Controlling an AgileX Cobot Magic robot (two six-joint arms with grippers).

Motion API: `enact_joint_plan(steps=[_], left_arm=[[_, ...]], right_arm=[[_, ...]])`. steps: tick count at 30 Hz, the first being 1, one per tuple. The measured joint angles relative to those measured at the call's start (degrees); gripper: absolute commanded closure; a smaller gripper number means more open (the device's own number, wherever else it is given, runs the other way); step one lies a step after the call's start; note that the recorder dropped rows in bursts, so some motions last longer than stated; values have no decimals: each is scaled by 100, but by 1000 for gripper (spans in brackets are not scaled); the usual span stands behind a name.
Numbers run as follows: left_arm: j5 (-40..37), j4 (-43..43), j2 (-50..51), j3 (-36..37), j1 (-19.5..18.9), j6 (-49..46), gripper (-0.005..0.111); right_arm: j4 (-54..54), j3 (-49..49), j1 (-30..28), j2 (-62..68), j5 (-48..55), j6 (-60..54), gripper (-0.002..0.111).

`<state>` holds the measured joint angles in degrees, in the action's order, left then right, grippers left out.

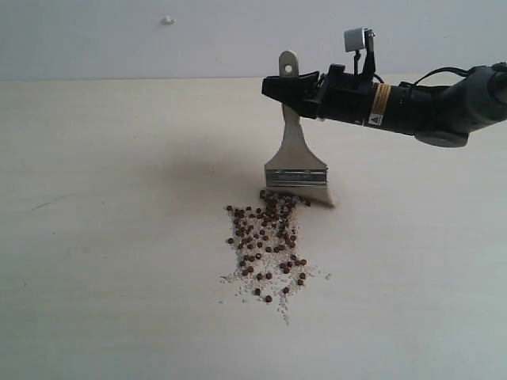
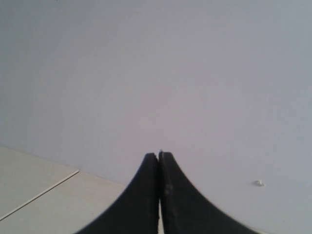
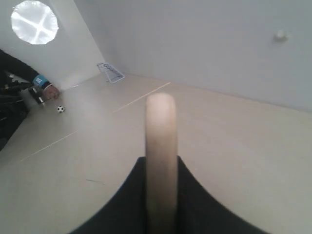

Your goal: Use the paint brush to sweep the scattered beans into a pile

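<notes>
Right gripper (image 1: pixel 287 89), upper centre, was closed on the handle of the upright paint brush (image 1: pixel 295 162), setting its bristles against the top edge of the beans (image 1: pixel 265 237) for sweeping.

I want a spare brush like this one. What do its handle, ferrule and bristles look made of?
On the paint brush, the handle looks like pale wood, smooth and matte. The ferrule looks like silvery metal, with a dull sheen. The bristles are whitish; whether natural or synthetic fibre, I cannot tell.
</notes>
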<state>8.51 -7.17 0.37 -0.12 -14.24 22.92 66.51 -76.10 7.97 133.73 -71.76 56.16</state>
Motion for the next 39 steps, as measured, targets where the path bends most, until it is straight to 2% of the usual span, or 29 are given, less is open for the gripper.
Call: enact_joint_plan(steps=[7,16,33,39], left_arm=[[0,0,0,0,0,0,107],[0,0,0,0,0,0,107],[0,0,0,0,0,0,107],[0,0,0,0,0,0,107]], right_arm=[[182,0,337,0,0,372,108],[728,0,349,-52,-39,853,108],[1155,-33,317,-705,180,-435,108],[1006,-807,317,-664,205,-504,108]])
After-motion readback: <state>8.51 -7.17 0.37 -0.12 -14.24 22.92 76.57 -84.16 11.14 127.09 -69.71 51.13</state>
